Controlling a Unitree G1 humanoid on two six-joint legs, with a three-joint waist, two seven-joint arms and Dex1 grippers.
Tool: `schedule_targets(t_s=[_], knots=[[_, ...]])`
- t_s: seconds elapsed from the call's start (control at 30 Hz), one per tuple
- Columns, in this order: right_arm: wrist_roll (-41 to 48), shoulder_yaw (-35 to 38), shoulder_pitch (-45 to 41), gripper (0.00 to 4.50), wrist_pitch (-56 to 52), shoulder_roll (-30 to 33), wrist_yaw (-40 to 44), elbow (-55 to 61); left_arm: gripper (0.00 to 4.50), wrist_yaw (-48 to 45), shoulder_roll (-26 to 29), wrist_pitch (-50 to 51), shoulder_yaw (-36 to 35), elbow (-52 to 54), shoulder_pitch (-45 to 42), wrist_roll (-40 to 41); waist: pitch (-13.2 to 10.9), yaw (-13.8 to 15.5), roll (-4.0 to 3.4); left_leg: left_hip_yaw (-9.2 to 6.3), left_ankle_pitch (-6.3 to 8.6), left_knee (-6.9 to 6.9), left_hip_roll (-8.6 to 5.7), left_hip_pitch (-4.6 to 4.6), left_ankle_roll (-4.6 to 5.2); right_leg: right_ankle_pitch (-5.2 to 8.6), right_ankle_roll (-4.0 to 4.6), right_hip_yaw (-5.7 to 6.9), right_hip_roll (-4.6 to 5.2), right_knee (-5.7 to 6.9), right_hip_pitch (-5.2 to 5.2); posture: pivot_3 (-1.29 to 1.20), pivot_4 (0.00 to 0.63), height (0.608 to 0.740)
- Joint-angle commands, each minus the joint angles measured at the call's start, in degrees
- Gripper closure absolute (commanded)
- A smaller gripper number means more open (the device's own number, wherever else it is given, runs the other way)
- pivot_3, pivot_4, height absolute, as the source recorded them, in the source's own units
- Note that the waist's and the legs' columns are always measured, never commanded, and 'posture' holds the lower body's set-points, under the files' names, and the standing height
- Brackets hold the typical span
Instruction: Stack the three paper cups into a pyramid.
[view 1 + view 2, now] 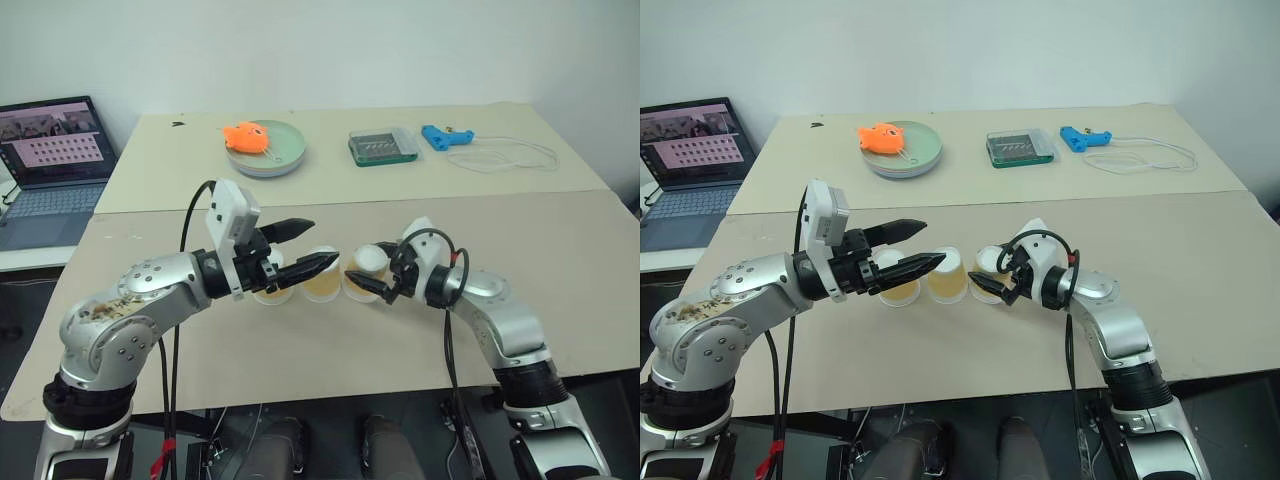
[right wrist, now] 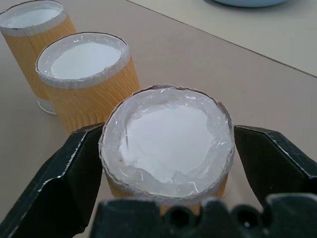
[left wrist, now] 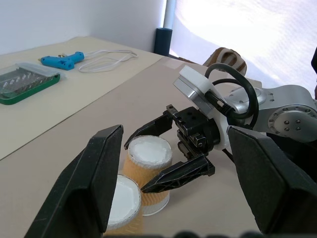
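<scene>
Three paper cups stand upside down in a row on the beige table (image 1: 300,370), white bases up. Left cup (image 1: 272,291), middle cup (image 1: 322,286) and right cup (image 2: 166,148) are close together. My right gripper (image 1: 368,268) is open, one finger (image 2: 64,173) on each side of the right cup, with a small gap showing at one side. My left gripper (image 1: 325,243) hovers open just above the left and middle cups, holding nothing. The left wrist view shows the right cup (image 3: 148,151) between the right gripper's fingers.
At the table's back are a green plate (image 1: 285,155) with an orange toy (image 1: 245,137), a green box with a clear lid (image 1: 382,147), and a blue tool (image 1: 447,137) with a white cord (image 1: 505,155). A laptop (image 1: 50,160) sits far left.
</scene>
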State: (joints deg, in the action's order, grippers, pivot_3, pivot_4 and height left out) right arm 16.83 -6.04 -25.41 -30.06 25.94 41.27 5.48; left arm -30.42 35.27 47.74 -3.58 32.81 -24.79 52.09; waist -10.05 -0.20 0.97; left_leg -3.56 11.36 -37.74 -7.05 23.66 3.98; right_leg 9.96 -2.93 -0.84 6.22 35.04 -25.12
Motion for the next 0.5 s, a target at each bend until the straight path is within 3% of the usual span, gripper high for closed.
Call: schedule_targets(t_s=[0.03,0.5], knots=[[1.0,1.5,0.0,0.05,-0.1,0.6,0.2,3.0,0.94,0.1,0.3,-0.4,-1.5,1.5,-0.9,0.7,0.0,0.0,0.00,0.00,0.00,0.00,0.00,0.00,0.00,0.00,0.00,0.00,0.00,0.00,0.00,0.00,0.150,0.730],[10.3,5.1,-2.2,0.05,-9.1,4.6,1.0,19.9,0.94,-0.4,0.2,-0.7,-1.3,0.8,-1.1,0.2,0.0,0.2,0.00,0.00,0.01,0.00,0.02,0.05,0.00,0.02,-0.02,0.01,0.01,-0.01,-0.01,0.00,0.150,0.730]])
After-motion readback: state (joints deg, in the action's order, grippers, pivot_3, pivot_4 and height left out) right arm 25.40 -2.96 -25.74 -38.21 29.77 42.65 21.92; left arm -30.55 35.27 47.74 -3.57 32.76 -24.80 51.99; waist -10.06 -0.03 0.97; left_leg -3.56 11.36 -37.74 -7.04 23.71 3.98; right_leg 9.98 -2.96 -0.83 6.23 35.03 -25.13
